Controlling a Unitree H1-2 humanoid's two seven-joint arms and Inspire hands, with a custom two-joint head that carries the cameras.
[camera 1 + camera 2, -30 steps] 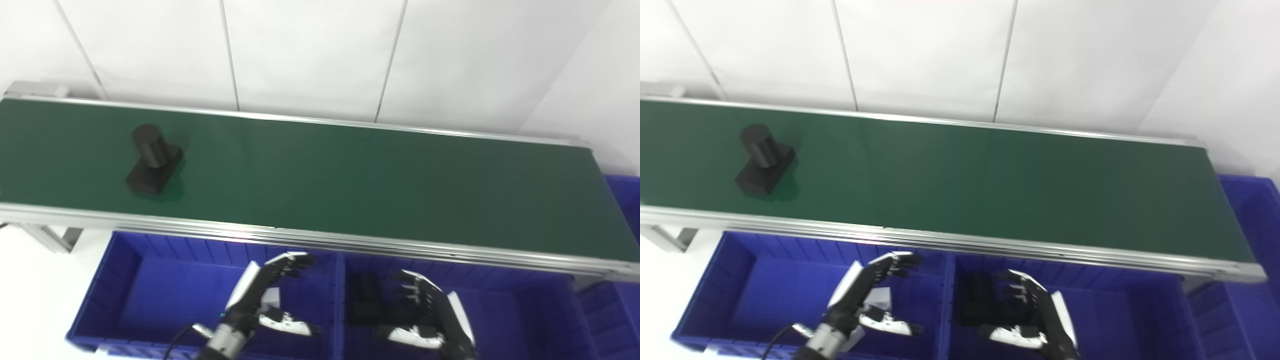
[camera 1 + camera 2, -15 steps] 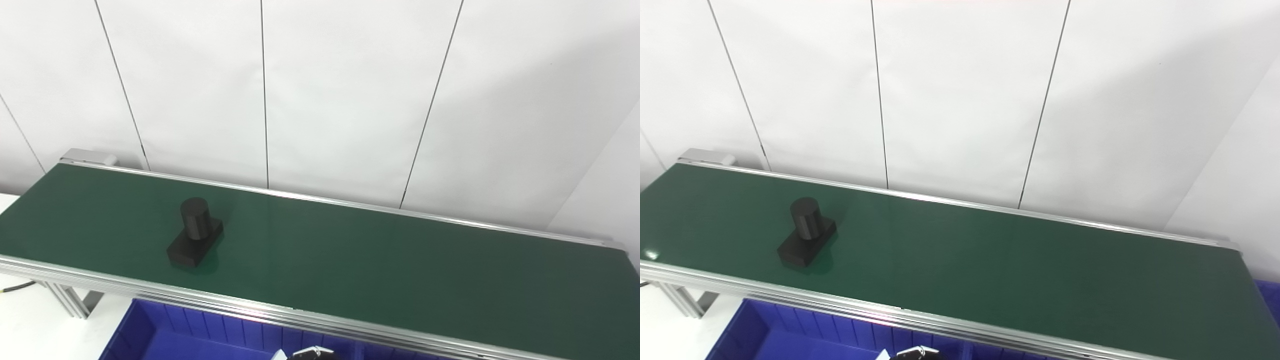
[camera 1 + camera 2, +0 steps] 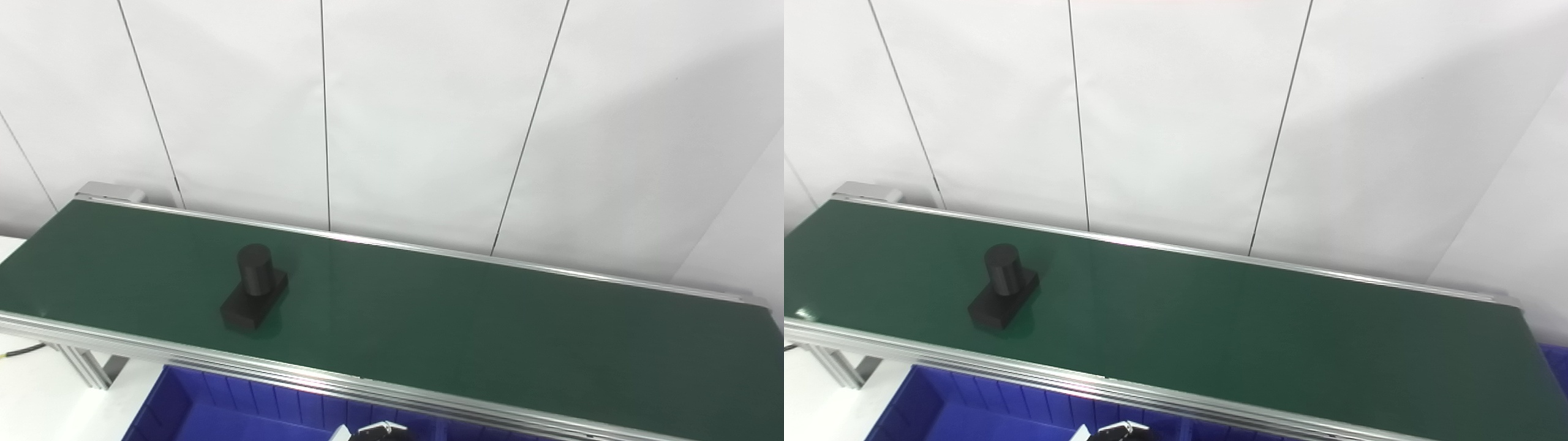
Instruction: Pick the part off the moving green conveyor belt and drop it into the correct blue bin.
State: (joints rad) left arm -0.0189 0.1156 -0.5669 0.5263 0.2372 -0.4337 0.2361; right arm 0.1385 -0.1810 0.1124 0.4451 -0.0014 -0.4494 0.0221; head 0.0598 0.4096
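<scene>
A black part (image 3: 254,297), an upright cylinder on a flat rectangular base, stands on the left part of the green conveyor belt (image 3: 478,334), near its front edge. It also shows in the right eye view (image 3: 1003,296). Only the tips of my left hand (image 3: 375,431) show at the bottom edge, over the blue bin (image 3: 245,416) below the belt, well short of the part. I cannot see whether that hand is open or shut. My right hand is out of view.
The belt has aluminium side rails (image 3: 306,383) and runs from far left to right in front of a white panelled wall (image 3: 429,122). A corner of another blue bin (image 3: 1557,358) shows at the right end. A frame leg (image 3: 86,367) stands at the left.
The camera tilted up after the first pictures, so the hands and bins dropped out of view. Since half a second ago the part has ridden a little to the right on the belt.
</scene>
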